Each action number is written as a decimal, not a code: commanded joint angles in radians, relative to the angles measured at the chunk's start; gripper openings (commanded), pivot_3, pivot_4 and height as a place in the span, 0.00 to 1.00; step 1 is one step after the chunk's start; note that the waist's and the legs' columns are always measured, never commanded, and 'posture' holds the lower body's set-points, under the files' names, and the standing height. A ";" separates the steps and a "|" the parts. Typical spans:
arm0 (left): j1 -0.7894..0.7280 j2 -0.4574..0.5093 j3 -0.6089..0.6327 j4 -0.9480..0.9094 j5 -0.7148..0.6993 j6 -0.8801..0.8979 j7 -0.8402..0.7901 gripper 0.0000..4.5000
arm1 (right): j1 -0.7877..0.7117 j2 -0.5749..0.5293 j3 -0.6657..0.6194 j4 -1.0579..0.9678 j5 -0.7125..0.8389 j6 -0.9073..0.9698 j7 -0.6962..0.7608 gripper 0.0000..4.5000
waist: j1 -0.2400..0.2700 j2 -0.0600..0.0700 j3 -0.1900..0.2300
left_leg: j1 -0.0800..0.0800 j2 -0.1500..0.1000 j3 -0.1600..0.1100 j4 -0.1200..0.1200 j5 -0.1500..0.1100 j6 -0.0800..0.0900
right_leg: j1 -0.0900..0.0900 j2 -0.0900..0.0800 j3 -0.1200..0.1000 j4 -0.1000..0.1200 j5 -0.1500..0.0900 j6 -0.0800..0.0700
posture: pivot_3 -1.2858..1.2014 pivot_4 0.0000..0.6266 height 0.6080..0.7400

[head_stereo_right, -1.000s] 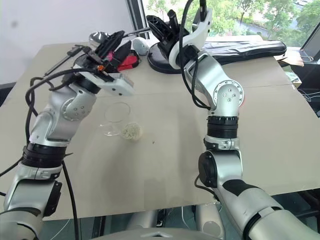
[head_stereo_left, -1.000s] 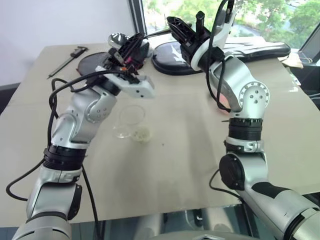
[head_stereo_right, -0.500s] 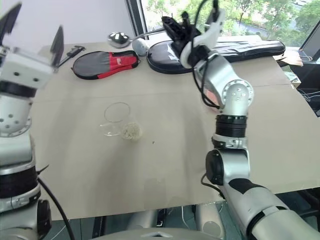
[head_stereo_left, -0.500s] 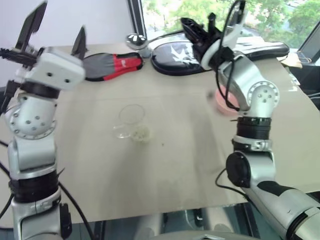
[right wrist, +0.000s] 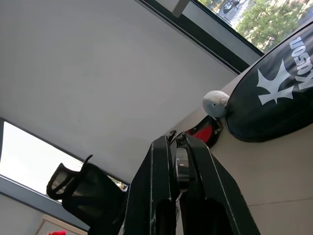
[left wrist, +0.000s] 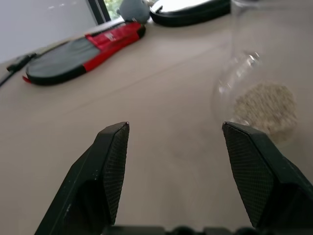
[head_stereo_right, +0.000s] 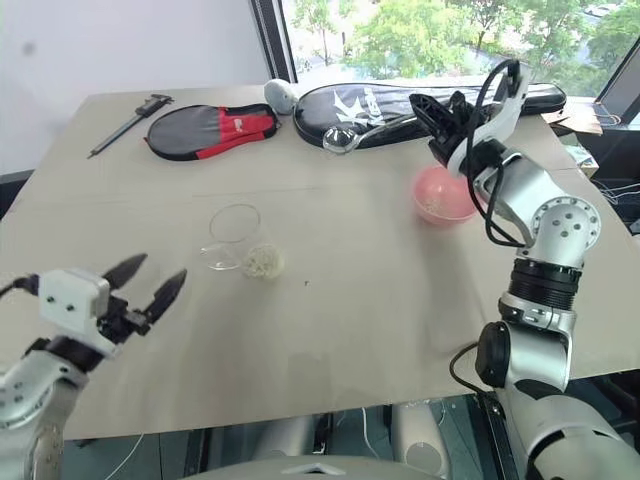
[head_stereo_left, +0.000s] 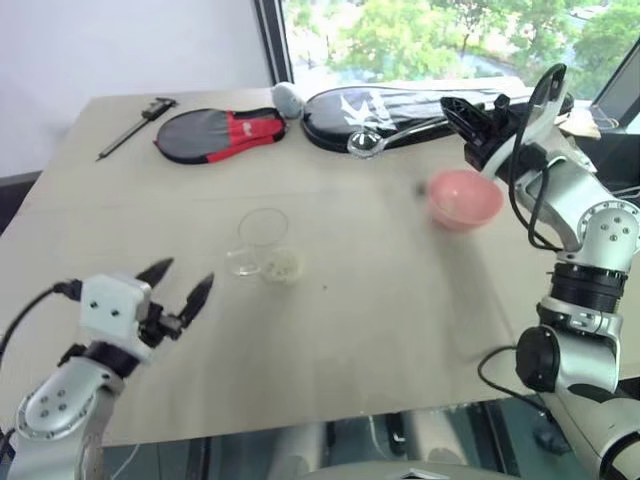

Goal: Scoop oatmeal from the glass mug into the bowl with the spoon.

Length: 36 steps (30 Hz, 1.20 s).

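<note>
The glass mug (head_stereo_left: 263,240) stands left of the table's middle, with the oatmeal (head_stereo_left: 282,267) a pale lump at its bottom. The mug (left wrist: 254,63) and oatmeal (left wrist: 266,105) lie ahead of my open, empty left gripper (head_stereo_left: 180,280), which hangs low near the table's front left. The pink bowl (head_stereo_left: 465,198) sits at the right with a few flakes inside. Behind the bowl my right gripper (head_stereo_left: 462,115) is shut on the spoon's handle (right wrist: 181,166). The spoon (head_stereo_left: 362,145) reaches left, its small bowl held above the table by the black bag.
A red-and-black paddle case (head_stereo_left: 215,130), a long black racket bag (head_stereo_left: 400,105), a small grey ball (head_stereo_left: 285,96) and a caliper (head_stereo_left: 135,125) lie along the far edge. The table's front edge (head_stereo_left: 300,425) is near my left arm.
My left arm swung away from above the mug and dropped to the front left, its gripper opening wider. The right gripper carried the spoon to the right, uncovering the pink bowl.
</note>
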 commanded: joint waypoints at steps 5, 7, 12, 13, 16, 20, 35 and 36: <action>-0.043 -0.020 -0.115 0.048 0.053 -0.075 0.022 0.71 | -0.017 -0.007 -0.007 -0.051 0.029 -0.013 -0.015 0.00 | 0.001 0.000 0.000 | 0.009 0.004 0.002 0.001 0.000 0.000 | 0.008 0.005 0.001 0.000 0.001 -0.001 | 0.52 0.24 1.00; -0.075 -0.020 -0.144 0.075 0.069 -0.085 0.032 0.71 | -0.017 -0.008 -0.007 -0.051 0.027 -0.013 -0.016 0.00 | 0.001 0.000 0.000 | 0.011 0.006 0.003 0.001 0.000 0.000 | 0.009 0.007 0.002 -0.001 0.001 -0.001 | 0.52 0.24 1.00; -0.178 -0.049 -0.171 0.137 0.080 -0.093 0.090 0.71 | -0.011 -0.008 -0.007 -0.060 0.028 -0.015 -0.022 0.00 | 0.001 0.001 0.000 | 0.011 0.007 0.004 0.000 0.000 0.000 | 0.009 0.008 0.002 -0.001 0.001 -0.001 | 0.52 0.24 1.00; -0.191 -0.053 -0.176 0.144 0.083 -0.094 0.097 0.71 | -0.009 -0.008 -0.007 -0.063 0.027 -0.016 -0.024 0.00 | 0.001 0.001 0.000 | 0.011 0.007 0.004 0.000 0.000 0.000 | 0.008 0.008 0.002 -0.001 0.001 -0.001 | 0.52 0.24 1.00; -0.228 -0.061 -0.185 0.167 0.086 -0.094 0.116 0.71 | -0.003 -0.009 -0.006 -0.065 0.010 -0.025 -0.033 0.00 | 0.000 0.001 0.000 | 0.011 0.008 0.005 0.000 0.000 0.000 | 0.008 0.007 0.003 -0.002 0.001 -0.001 | 0.52 0.24 1.00; -0.281 -0.070 -0.180 0.203 0.074 -0.083 0.137 0.71 | -0.009 -0.010 -0.009 -0.056 -0.009 -0.037 -0.031 0.00 | 0.002 0.001 0.000 | 0.010 0.008 0.005 -0.001 0.000 0.000 | 0.008 0.007 0.003 -0.003 0.001 -0.001 | 0.52 0.24 1.00; -0.361 -0.063 -0.234 0.280 0.099 -0.108 0.131 0.02 | -0.009 0.015 -0.001 -0.089 -0.006 -0.049 -0.045 0.00 | 0.001 0.001 0.001 | 0.009 0.008 0.005 -0.002 0.000 0.000 | 0.007 0.007 0.003 -0.004 0.001 -0.001 | 0.52 0.24 1.00; -0.366 -0.063 -0.239 0.286 0.102 -0.109 0.132 0.02 | -0.011 0.016 0.002 -0.094 -0.002 -0.045 -0.044 0.00 | 0.002 0.001 0.001 | 0.009 0.008 0.005 -0.002 0.000 0.000 | 0.007 0.007 0.003 -0.004 0.001 -0.001 | 0.52 0.24 1.00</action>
